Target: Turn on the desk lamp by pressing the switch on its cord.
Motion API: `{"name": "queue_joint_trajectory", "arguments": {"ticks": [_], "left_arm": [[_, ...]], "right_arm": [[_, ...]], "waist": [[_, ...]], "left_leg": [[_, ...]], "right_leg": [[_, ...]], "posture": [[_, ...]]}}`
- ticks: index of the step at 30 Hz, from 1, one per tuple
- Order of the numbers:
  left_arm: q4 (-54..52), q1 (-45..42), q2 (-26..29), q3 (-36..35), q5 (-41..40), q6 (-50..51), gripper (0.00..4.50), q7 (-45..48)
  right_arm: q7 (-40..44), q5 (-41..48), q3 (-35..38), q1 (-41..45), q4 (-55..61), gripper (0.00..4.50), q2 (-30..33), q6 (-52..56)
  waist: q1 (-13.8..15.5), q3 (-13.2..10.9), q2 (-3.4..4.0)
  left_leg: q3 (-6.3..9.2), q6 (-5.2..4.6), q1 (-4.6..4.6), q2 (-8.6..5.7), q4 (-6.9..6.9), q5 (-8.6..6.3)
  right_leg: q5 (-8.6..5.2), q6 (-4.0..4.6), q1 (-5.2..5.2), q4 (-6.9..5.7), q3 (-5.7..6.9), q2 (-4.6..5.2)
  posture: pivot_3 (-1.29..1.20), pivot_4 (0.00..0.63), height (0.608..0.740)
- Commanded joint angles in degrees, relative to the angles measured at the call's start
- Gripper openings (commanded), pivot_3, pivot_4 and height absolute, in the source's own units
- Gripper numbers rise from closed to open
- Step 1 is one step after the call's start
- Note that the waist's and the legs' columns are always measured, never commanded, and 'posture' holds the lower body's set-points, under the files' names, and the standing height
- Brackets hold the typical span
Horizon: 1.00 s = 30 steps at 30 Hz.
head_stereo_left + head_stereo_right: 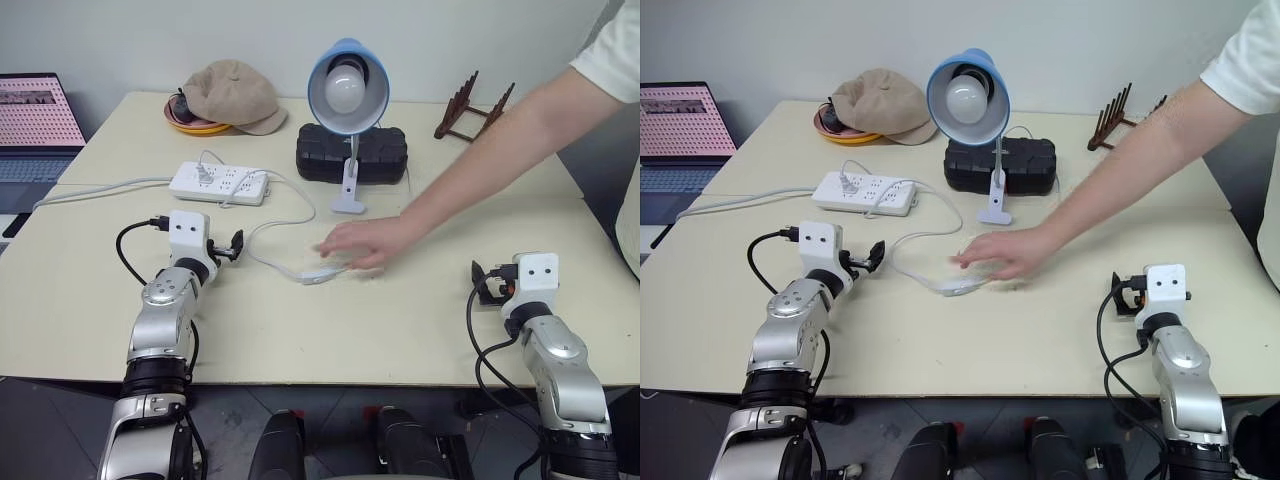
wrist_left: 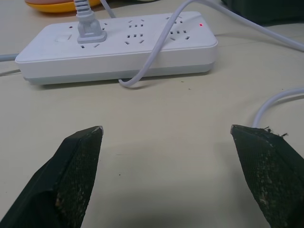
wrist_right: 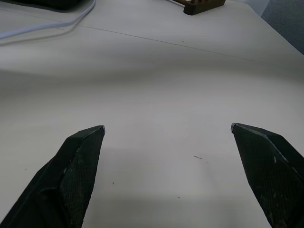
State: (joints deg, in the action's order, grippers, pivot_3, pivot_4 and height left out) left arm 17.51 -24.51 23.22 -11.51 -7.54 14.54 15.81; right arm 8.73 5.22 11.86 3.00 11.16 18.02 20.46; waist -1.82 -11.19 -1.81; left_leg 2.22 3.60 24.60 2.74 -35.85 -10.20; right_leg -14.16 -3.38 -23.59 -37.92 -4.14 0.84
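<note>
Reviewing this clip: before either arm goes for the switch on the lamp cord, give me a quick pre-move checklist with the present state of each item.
1. Switch free of obstruction: not ok, a person's hand rests right at it.
2. Left claw open and empty: ok, fingers wide apart above bare table.
3. Right claw open and empty: ok, nothing between its fingers.
4. Desk lamp lit: cannot tell; the bulb gives no clear glow.
5. Power strip live: ok, its red light is on and a plug is seated.
6. Cord path: ok, it loops flat on the table beside the left claw.
</note>
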Motion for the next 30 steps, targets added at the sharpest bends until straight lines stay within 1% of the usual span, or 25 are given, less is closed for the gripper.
{"name": "queue_joint_trajectory", "arguments": {"ticks": [1, 4, 7, 9, 10, 11, 13, 15, 17, 18, 20, 23, 25, 30], "left_arm": [[-1.88, -0.98, 1.09, -0.06, 0.17, -0.65, 4.5, 0.44], [-1.84, -1.13, 1.67, -0.03, 0.24, -0.91, 4.5, 0.97], [-3.06, -1.25, 4.2, 0.73, -1.08, -0.37, 4.5, 6.48], [-5.0, -1.78, 7.25, 2.18, -2.74, 0.59, 4.5, 13.42], [-6.88, -1.95, 10.08, 3.74, -3.97, 1.55, 4.5, 19.51], [-7.93, -2.23, 11.99, 4.9, -4.76, 2.24, 4.5, 23.65], [-10.87, -3.03, 17.34, 8.13, -6.9, 4.35, 4.5, 34.53], [-12.42, -4.12, 20.94, 10.7, -8.32, 5.89, 4.5, 41.95], [-13.11, -5.98, 24.15, 14.55, -8.17, 6.29, 4.5, 49.81], [-12.9, -7.16, 25.57, 17.32, -6.75, 4.75, 4.5, 53.81], [-12.15, -9.14, 26.21, 21.5, -4.54, 2.42, 4.5, 58.54], [-9.2, -11.05, 25.28, 25.82, -1.09, -3.32, 4.5, 62.06], [-5.97, -12.25, 23.95, 27.72, 1.45, -8.28, 4.5, 62.39], [2.57, -16.33, 18.63, 28.48, 4.25, -14.09, 4.5, 60.5]], "right_arm": [[0.08, -0.45, 0.38, 0.42, 2.27, 4.47, 0.88, -0.51], [0.05, -0.5, 0.22, 0.35, 2.4, 4.47, 0.79, -0.52], [1.44, 0.12, 0.06, 0.08, 3.05, 4.47, 1.49, -0.08], [4.77, 1.49, -0.56, 0.19, 3.68, 4.47, 3.14, 0.91], [8.17, 3.86, -1.0, 0.0, 5.03, 4.47, 4.26, 2.14], [10.54, 5.57, -1.29, 0.03, 5.78, 4.47, 5.07, 3.01], [18.05, 10.72, -2.78, -0.83, 9.66, 4.47, 8.21, 5.94], [23.39, 15.05, -3.89, -1.75, 13.12, 4.47, 10.92, 8.77], [28.87, 19.72, -5.31, -3.04, 17.65, 4.47, 13.96, 11.49], [31.2, 23.05, -5.83, -3.66, 20.23, 4.47, 15.14, 13.59], [33.88, 26.73, -7.34, -4.39, 23.88, 4.47, 16.83, 16.05], [33.68, 28.49, -9.05, -4.32, 26.16, 4.47, 17.33, 17.82], [32.58, 28.72, -9.71, -4.07, 26.73, 4.47, 16.91, 18.42], [29.73, 28.06, -11.49, -4.45, 27.91, 4.47, 15.47, 18.66]], "waist": [[0.0, 0.0, 0.0], [0.0, 0.0, 0.0], [-0.02, 0.0, 0.0], [-0.03, 0.0, 0.0], [-0.07, -0.01, 0.0], [-0.09, -0.01, 0.0], [-0.1, -0.01, 0.0], [-0.04, -0.01, 0.01], [0.0, -0.01, 0.01], [-0.04, -0.01, 0.02], [-0.04, -0.01, 0.02], [0.0, -0.01, 0.02], [0.02, -0.01, 0.02], [0.14, -0.02, 0.0]], "left_leg": [[0.0, 0.0, 0.0, 0.0, 0.0, 0.0], [0.0, 0.0, 0.0, 0.0, 0.0, 0.0], [0.0, 0.0, 0.0, 0.0, 0.01, 0.0], [0.0, 0.0, 0.0, 0.0, 0.02, 0.0], [0.0, 0.0, 0.0, 0.0, 0.02, 0.0], [0.0, 0.0, 0.02, 0.0, 0.02, 0.0], [0.0, 0.0, 0.04, 0.01, 0.05, 0.0], [0.0, 0.0, 0.04, 0.02, 0.09, 0.0], [0.0, 0.0, 0.04, 0.02, 0.12, -0.01], [0.0, 0.0, 0.05, 0.01, 0.14, -0.01], [-0.01, -0.01, 0.05, 0.02, 0.13, -0.02], [-0.01, -0.01, 0.11, 0.02, 0.13, -0.02], [-0.01, -0.01, 0.12, 0.02, 0.1, -0.01], [0.0, -0.01, 0.18, 0.02, 0.03, -0.01]], "right_leg": [[0.0, 0.0, 0.0, 0.0, 0.0, 0.0], [0.0, 0.0, 0.0, 0.0, 0.0, 0.0], [0.0, 0.01, -0.01, 0.0, 0.0, 0.0], [-0.01, 0.02, -0.01, 0.01, 0.0, 0.0], [-0.01, 0.02, -0.01, 0.01, 0.0, 0.0], [-0.01, 0.02, -0.02, 0.02, 0.0, 0.0], [-0.02, 0.04, -0.03, 0.05, 0.0, 0.0], [-0.05, 0.08, -0.04, 0.07, 0.02, 0.01], [-0.07, 0.1, -0.03, 0.12, 0.02, 0.03], [-0.08, 0.11, -0.03, 0.14, 0.03, 0.04], [-0.08, 0.12, -0.02, 0.19, 0.03, 0.05], [-0.08, 0.12, -0.06, 0.22, 0.04, 0.06], [-0.08, 0.12, -0.08, 0.22, 0.04, 0.06], [-0.08, 0.12, -0.11, 0.2, 0.06, 0.05]], "posture": [[0.0, 0.15, 0.74], [0.0, 0.15, 0.74], [0.0, 0.15, 0.74], [0.0, 0.15, 0.74], [0.0, 0.15, 0.74], [0.0, 0.15, 0.74], [0.0, 0.15, 0.74], [0.0, 0.15, 0.74], [0.0, 0.15, 0.74], [0.0, 0.15, 0.74], [0.0, 0.15, 0.74], [0.0, 0.15, 0.74], [0.0, 0.15, 0.74], [0.0, 0.15, 0.74]]}}
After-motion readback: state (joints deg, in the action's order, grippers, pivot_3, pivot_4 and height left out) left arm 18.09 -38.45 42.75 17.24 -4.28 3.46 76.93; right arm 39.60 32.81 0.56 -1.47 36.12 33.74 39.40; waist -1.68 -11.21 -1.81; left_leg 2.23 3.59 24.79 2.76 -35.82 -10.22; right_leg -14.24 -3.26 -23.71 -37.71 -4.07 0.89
